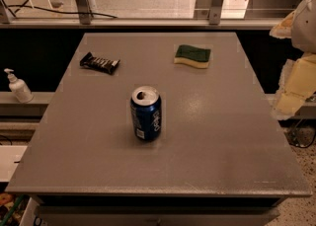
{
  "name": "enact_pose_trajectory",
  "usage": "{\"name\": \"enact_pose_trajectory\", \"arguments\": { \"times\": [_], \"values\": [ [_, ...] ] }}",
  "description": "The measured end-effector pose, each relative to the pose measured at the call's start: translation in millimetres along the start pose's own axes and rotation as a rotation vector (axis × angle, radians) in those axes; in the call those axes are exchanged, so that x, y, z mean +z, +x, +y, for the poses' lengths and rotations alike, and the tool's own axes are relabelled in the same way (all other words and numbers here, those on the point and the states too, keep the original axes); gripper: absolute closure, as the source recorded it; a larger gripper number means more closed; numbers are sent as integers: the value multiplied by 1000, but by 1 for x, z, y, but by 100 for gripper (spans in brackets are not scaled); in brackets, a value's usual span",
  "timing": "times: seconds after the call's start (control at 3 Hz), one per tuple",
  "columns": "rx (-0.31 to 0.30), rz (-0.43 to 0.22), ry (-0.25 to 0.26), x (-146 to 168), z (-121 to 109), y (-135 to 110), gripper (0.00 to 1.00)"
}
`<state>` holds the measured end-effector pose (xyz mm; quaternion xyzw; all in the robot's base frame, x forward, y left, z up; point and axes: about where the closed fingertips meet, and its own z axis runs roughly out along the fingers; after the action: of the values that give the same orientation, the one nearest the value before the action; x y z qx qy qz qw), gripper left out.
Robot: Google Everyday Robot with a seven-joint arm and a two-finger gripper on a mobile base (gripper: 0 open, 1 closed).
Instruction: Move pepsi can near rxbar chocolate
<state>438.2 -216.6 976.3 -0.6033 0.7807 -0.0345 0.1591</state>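
Note:
The pepsi can [146,113], dark blue with a silver opened top, stands upright near the middle of the grey table [222,141]. The rxbar chocolate [99,63], a flat black-wrapped bar with pale markings, lies at the back left of the table, well apart from the can. My gripper [295,88] shows as pale cream parts at the right edge of the view, beyond the table's right side and far from the can. It holds nothing that I can see.
A green-and-yellow sponge [192,56] lies at the back right of the table. A white pump bottle [19,88] stands on a ledge to the left, off the table. A railing [148,20] runs behind the table's far edge.

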Motion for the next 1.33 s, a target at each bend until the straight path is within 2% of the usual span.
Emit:
{"name": "enact_pose_trajectory", "arguments": {
  "times": [0.33, 0.67, 1.0, 1.33],
  "values": [
    [0, 0, 0, 0, 0, 0, 0],
    [11, -54, 7, 6, 6, -4, 0],
    [34, -160, -16, 24, 17, -7, 0],
    [37, -287, -56, 43, 32, -22, 0]
  ]
}}
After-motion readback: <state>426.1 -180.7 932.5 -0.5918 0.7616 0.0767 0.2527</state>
